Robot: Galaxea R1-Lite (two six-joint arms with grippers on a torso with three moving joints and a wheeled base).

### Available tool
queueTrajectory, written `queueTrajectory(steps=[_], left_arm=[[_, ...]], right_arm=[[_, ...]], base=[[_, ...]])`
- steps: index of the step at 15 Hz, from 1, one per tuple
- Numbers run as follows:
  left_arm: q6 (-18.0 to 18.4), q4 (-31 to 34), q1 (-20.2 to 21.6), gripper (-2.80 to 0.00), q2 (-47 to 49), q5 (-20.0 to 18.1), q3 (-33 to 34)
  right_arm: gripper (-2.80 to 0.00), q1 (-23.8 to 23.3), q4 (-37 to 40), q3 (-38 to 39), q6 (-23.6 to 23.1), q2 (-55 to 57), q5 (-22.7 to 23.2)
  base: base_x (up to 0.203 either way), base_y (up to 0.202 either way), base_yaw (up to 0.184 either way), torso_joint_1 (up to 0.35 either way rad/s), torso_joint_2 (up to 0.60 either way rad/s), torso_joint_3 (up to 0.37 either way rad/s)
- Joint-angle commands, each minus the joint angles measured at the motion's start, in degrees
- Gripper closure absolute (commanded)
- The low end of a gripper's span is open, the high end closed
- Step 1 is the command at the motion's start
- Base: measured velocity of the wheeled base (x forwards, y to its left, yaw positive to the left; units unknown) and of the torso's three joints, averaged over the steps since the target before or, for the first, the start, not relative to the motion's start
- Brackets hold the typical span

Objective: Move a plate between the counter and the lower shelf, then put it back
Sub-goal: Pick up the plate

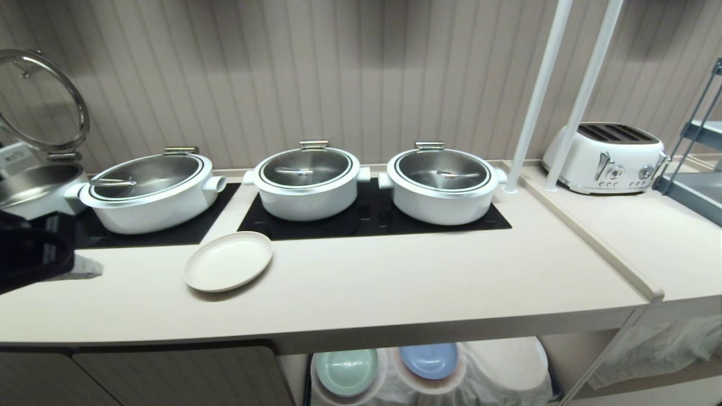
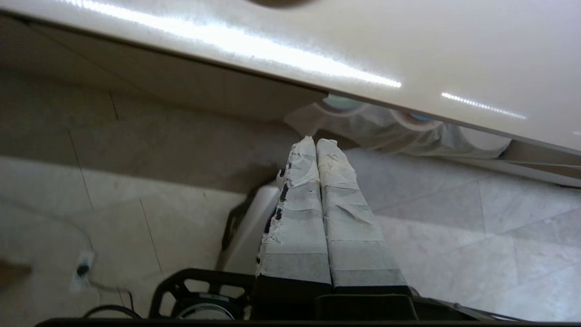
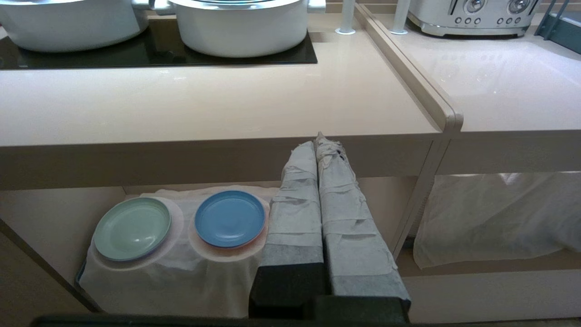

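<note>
Three white pots with glass lids sit in a row on black cooktop panels: the left pot, the middle pot and the right pot. At far left stands an open cooker, its glass lid raised. A white toaster stands right of two white poles. Below, a mint plate and a blue plate lie side by side on white cloth.

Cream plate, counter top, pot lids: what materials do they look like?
Plate: matte, uniform cream with no glare, likely melamine or plastic; unglazed ceramic is possible.
Counter: smooth beige slab with a satin finish; light streaks reflect in the wrist views, suggesting solid surface or laminate.
Pot lids: clear glass centres with bright rims and handles, apparently stainless steel.
</note>
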Motion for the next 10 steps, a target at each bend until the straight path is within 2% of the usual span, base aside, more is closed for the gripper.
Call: queueTrajectory(steps=[1,3,6,10], left_arm=[[-3.0,3.3,0.1,0.00,12.6,-0.2,-5.1],[-4.3,4.3,0.5,0.00,18.9,-0.1,-7.5],[-4.4,2.0,1.9,0.00,27.7,0.0,-10.2],[0.5,-0.3,6.2,0.00,36.9,-0.4,-16.4]], right_arm=[[0.00,0.0,0.1,0.0,0.0,0.0,0.0],[0.00,0.0,0.0,0.0,0.0,0.0,0.0],[0.00,0.0,0.0,0.0,0.0,0.0,0.0],[0.00,0.0,0.1,0.0,0.0,0.0,0.0]], base=[[0.000,0.000,0.000,0.000,0.00,0.000],[0.000,0.000,0.000,0.000,0.00,0.000],[0.000,0.000,0.000,0.000,0.00,0.000],[0.000,0.000,0.000,0.000,0.00,0.000]])
